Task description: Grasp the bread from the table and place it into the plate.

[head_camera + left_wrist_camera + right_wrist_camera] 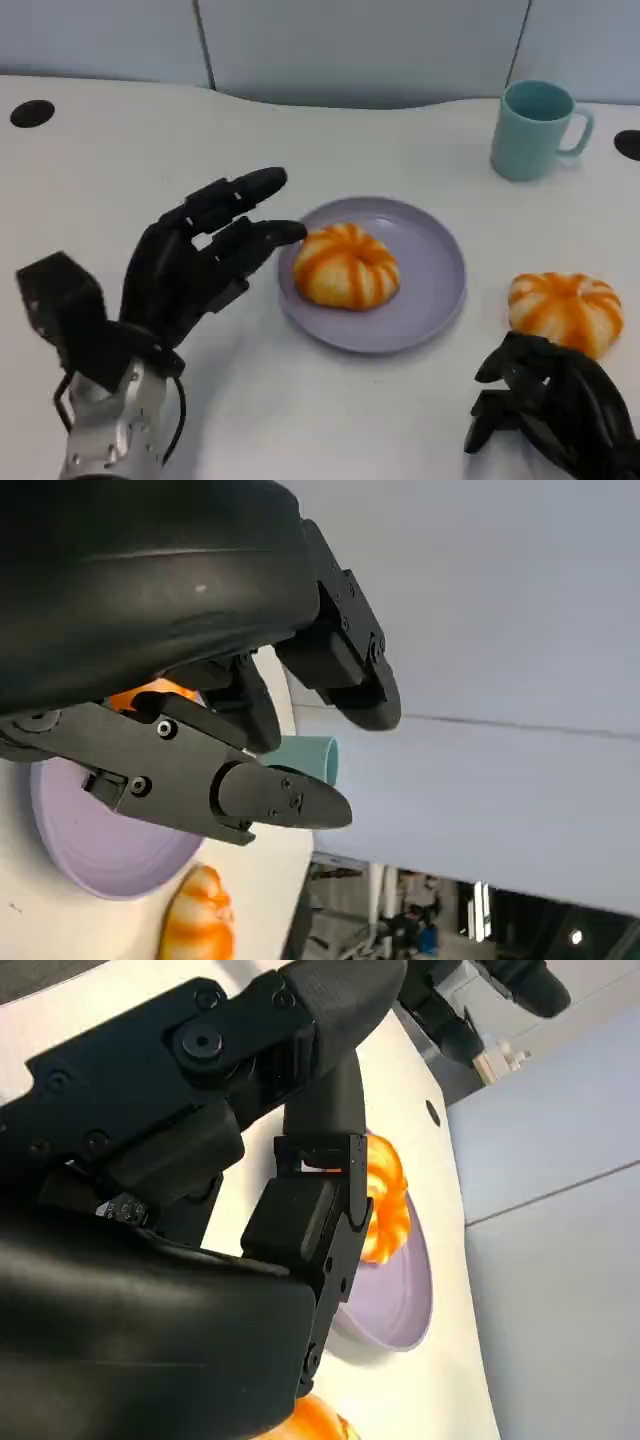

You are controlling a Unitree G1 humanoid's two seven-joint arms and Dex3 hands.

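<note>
One orange-striped bread (346, 265) already lies in the lilac plate (440, 270), my empty left hand (195, 265) spread wide just left of its rim, while a second bread (566, 311) waits on the table (300, 130) at right, just beyond my loosely curled, empty right hand (555, 405).

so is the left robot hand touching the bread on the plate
No. In the head view the left robot hand has its fingertips right at the edge of the bread on the plate, but it is held well above the bread.
</note>
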